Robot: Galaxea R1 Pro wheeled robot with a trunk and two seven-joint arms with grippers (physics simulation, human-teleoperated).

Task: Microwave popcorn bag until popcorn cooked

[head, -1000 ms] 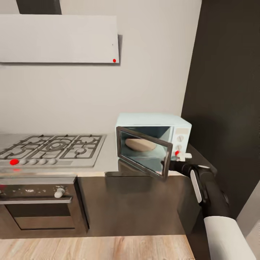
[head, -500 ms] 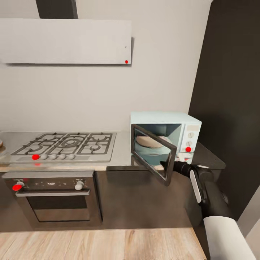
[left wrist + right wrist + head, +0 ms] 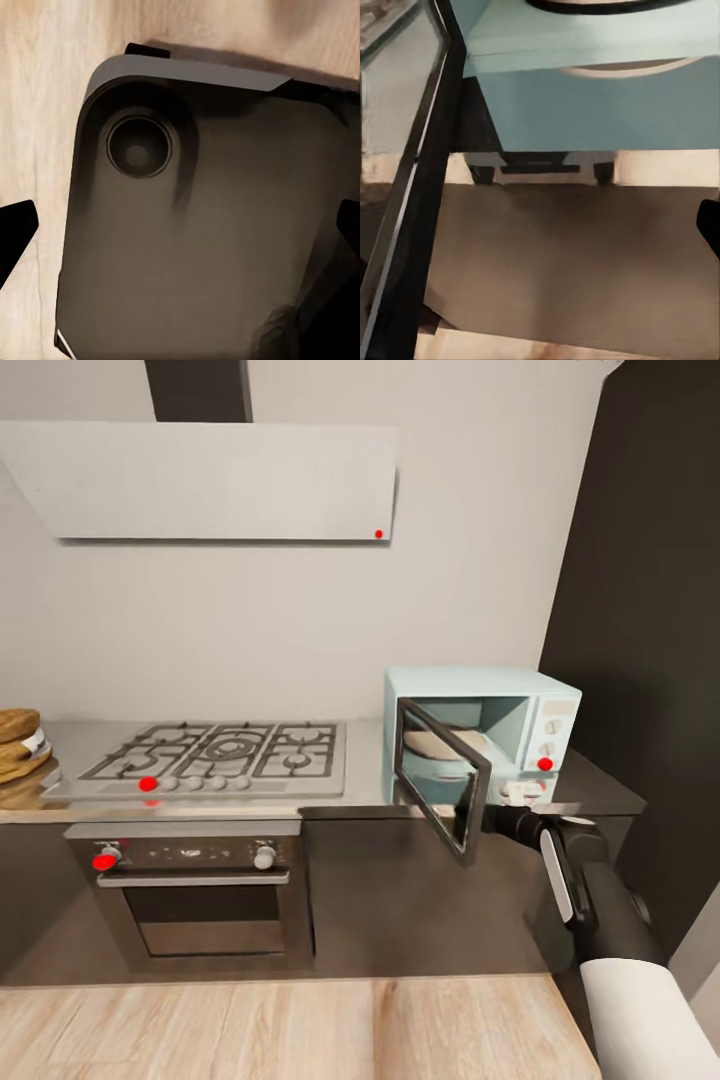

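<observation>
- We see the microwave (image 3: 480,735) on the countertop (image 3: 360,800), with its door (image 3: 440,780) swung open.
- The popcorn bag (image 3: 15,745) looks like the brown thing far from the microwave, past the stove (image 3: 215,755), at the other end of the countertop. We cannot be sure it is the bag.
- Our right gripper (image 3: 490,820) is just beside the edge of the microwave door. We cannot tell if its fingers are spread or pressed together.
- Our left gripper's fingers (image 3: 15,236) are spread wide and hold nothing.
- We think the paper bag is light and soft, so it can crush. We should pinch it gently by its sides, near the rolled rim.
</observation>
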